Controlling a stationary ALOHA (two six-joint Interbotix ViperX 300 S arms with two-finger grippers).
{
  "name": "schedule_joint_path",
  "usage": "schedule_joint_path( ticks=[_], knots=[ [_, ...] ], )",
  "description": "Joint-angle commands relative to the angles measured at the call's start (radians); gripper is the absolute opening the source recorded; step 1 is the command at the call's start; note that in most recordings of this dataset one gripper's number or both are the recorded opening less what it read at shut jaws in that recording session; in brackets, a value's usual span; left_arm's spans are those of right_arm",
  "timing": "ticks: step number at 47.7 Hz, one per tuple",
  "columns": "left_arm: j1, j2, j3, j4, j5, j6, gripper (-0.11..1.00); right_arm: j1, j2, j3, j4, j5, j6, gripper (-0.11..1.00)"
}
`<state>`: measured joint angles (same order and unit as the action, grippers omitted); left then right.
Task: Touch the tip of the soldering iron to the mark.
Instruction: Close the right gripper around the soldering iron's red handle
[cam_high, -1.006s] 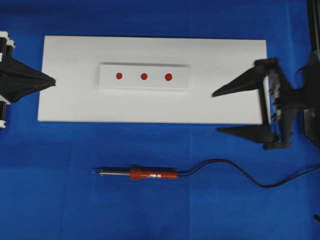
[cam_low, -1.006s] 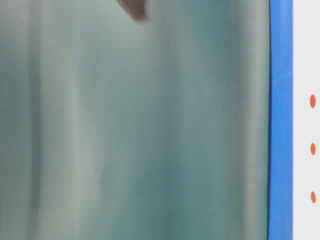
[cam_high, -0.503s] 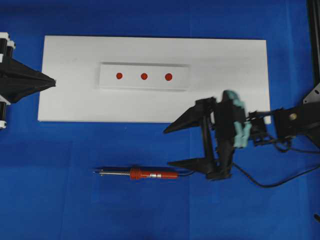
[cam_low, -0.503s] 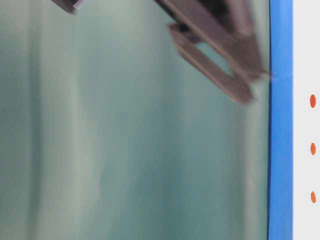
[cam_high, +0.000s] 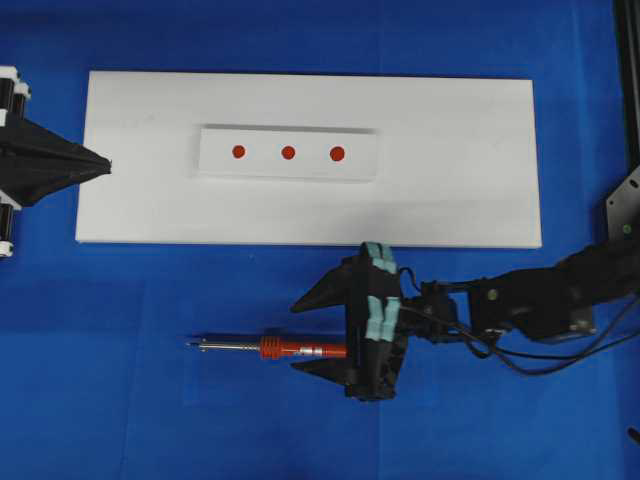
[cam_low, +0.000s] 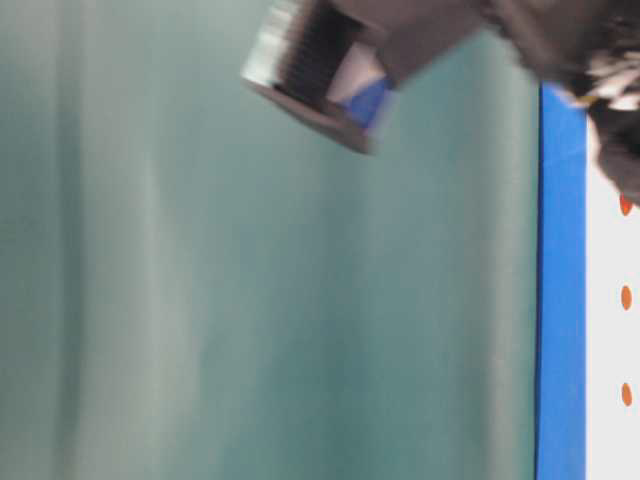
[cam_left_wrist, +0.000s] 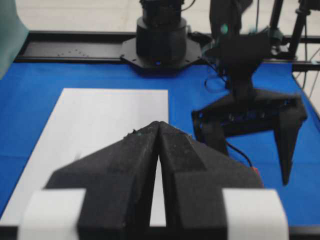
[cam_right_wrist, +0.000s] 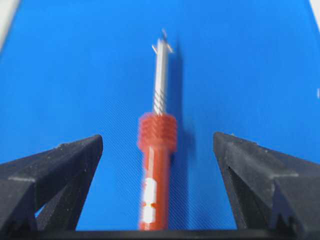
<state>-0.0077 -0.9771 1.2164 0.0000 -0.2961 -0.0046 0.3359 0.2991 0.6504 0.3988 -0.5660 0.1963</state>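
Observation:
The soldering iron (cam_high: 300, 349) lies flat on the blue cloth in front of the white board, tip (cam_high: 190, 345) pointing left. My right gripper (cam_high: 297, 336) is open, one finger on each side of the orange handle's rear part, touching neither side. From the right wrist, the handle (cam_right_wrist: 156, 170) runs up between the wide-apart fingers (cam_right_wrist: 75, 160) to the tip (cam_right_wrist: 162, 37). The mark (cam_high: 288, 153) is the middle red dot on the white strip (cam_high: 290, 170), and it also shows at table level (cam_low: 626, 297). My left gripper (cam_high: 105, 163) rests shut at the board's left edge (cam_left_wrist: 159, 125).
The strip sits on a large white board (cam_high: 450, 190) on the blue cloth (cam_high: 120, 400). The iron's black cord (cam_high: 525, 370) trails right beneath my right arm. The table-level view is mostly a blurred green surface, with part of the right arm (cam_low: 320, 60) at the top.
My right gripper has swept from the board's right end down and left to the soldering iron and now straddles its handle, still open. The left gripper and the iron have not moved.

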Motion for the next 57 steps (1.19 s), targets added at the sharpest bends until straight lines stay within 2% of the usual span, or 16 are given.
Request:
schedule_joint_path(
  ticks=[1,18,25,30,34,37,41,57],
  knots=[
    [0.003,0.005,-0.008,0.002,-0.009,-0.002,0.00,0.015,0.018,-0.034,0.018,-0.009,-0.002,0.87],
    [0.003,0.005,0.000,0.002,-0.011,-0.003,0.00,0.031,0.087,-0.064,0.023,-0.011,-0.002,0.87],
    [0.003,0.003,0.003,0.002,-0.011,-0.003,0.00,0.031,0.095,-0.066,0.023,-0.009,-0.006,0.81],
    [0.003,0.003,0.005,0.002,-0.011,-0.003,0.00,0.029,0.100,-0.069,0.023,-0.008,-0.011,0.65],
    [0.003,0.003,0.006,0.002,-0.011,-0.003,0.00,0.026,0.101,-0.069,0.023,-0.009,-0.012,0.45],
    [0.003,0.003,0.005,0.002,-0.011,-0.003,0.00,0.025,0.101,-0.067,0.023,-0.012,-0.014,0.26],
    [0.003,0.003,0.006,0.002,-0.011,-0.003,0.00,0.025,0.101,-0.067,0.020,-0.012,-0.017,0.09],
    [0.003,0.003,0.006,0.002,-0.011,-0.003,0.00,0.025,0.094,-0.071,0.020,-0.009,-0.032,0.06]
  ],
)
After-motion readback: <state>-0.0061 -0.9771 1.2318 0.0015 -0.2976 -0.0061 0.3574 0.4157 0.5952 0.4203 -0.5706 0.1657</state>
